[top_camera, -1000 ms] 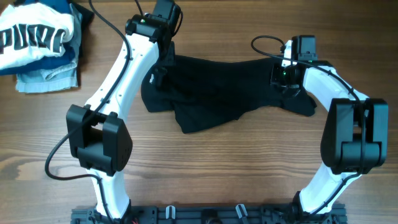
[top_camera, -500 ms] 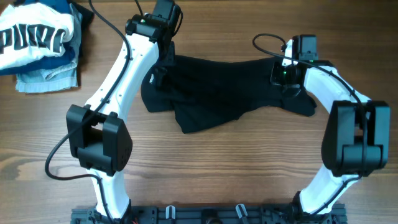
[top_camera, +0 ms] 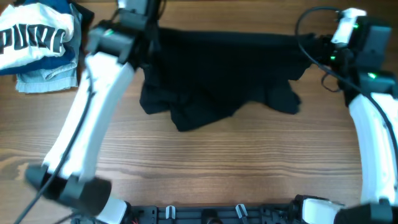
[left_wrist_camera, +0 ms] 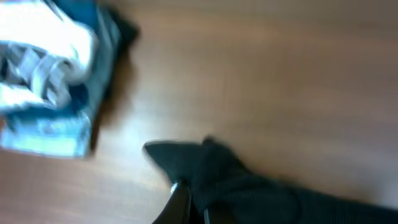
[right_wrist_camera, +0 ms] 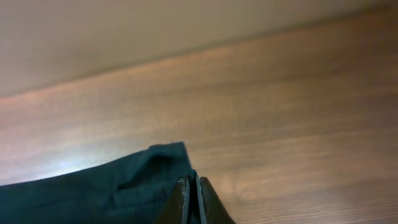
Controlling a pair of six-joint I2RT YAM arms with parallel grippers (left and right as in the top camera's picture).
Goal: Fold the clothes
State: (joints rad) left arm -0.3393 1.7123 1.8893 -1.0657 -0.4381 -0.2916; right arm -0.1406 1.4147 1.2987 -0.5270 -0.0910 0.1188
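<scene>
Wood-grain table [top_camera: 249, 162], arm bases along the near edge in the overhead view.

Black garment [top_camera: 217, 68] sits at the far centre of the table. Its top edge runs roughly straight and taut, L to R, between the two grippers. The lower part hangs in loose folds, and the rumpled hem rests on the wood towards the near side.

Left gripper [top_camera: 149, 31] is at the garment's top-left corner. In the L wrist view the fingertips [left_wrist_camera: 180, 199] look pinched together on a pointed bit of black cloth [left_wrist_camera: 249, 186]. That frame is blurred, so the grip is probable, not certain.

Right gripper [top_camera: 314, 48] is at the top-right corner. In the R wrist view its fingers [right_wrist_camera: 183, 196] are closed tight, with the cloth edge [right_wrist_camera: 124, 180] running into them from the left.

Both arms reach in from the sides: left arm [top_camera: 93, 106] diagonally, right arm [top_camera: 373, 130] along the R edge.

Folded stack [top_camera: 43, 56] is in the far-left corner, well apart from the black garment. It has a white shirt [top_camera: 34, 34] with dark lettering on top and blue/denim pieces under it. It also shows in the L wrist view [left_wrist_camera: 50, 74].
</scene>
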